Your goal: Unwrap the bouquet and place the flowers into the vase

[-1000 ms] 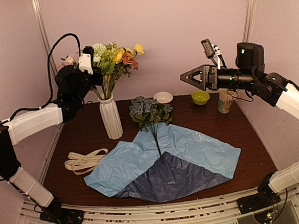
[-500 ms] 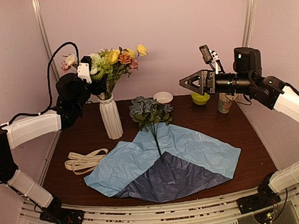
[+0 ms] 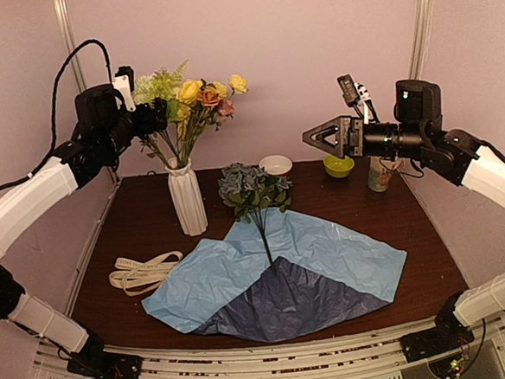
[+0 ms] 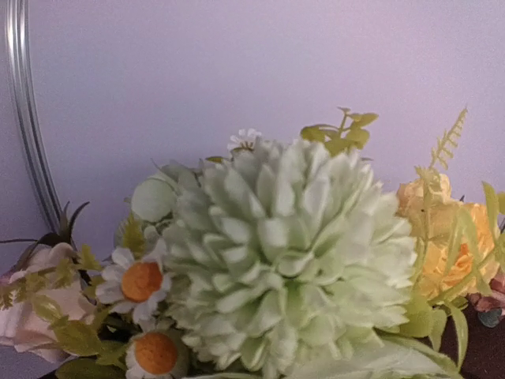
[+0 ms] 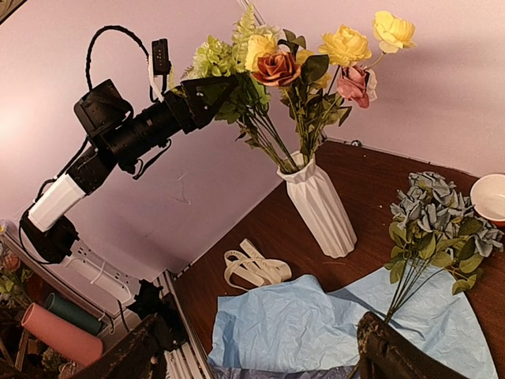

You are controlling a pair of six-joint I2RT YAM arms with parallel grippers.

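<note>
My left tool (image 3: 149,117) is up against the flowers (image 3: 196,96) standing in the vase (image 3: 187,199) at the back left of the counter (image 3: 393,223), its jaws lost in foliage so I cannot tell their state, while my right tool (image 3: 311,136) hangs spread and empty, right of the blue cluster (image 3: 250,186) lying on the paper (image 3: 326,254).

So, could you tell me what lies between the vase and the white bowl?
The blue flower bunch lies there, as the top view shows.
</note>
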